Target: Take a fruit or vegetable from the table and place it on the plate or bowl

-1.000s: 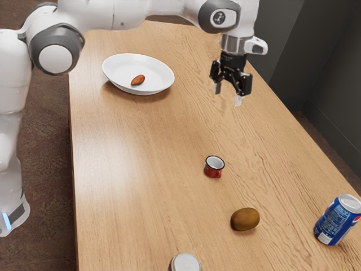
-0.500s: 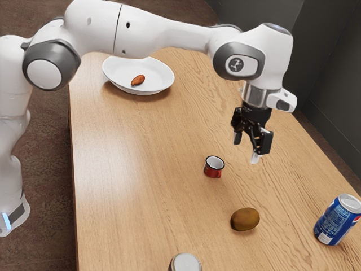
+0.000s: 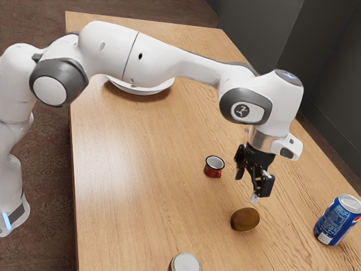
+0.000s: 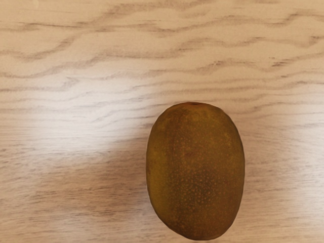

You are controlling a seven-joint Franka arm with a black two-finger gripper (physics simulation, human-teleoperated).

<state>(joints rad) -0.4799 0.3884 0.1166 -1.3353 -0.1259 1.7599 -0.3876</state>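
Gripper hangs open and empty just above the kiwi at the exterior view's lower right; best to centre over it, descend straight, pinch across its short axis, then carry to the white plate at upper left.

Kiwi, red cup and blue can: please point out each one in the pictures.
kiwi (image 3: 245,219): exterior view, middle of its brown skin.
red cup (image 3: 212,170): exterior view, red wall under the rim.
blue can (image 3: 337,219): exterior view, middle of its side.
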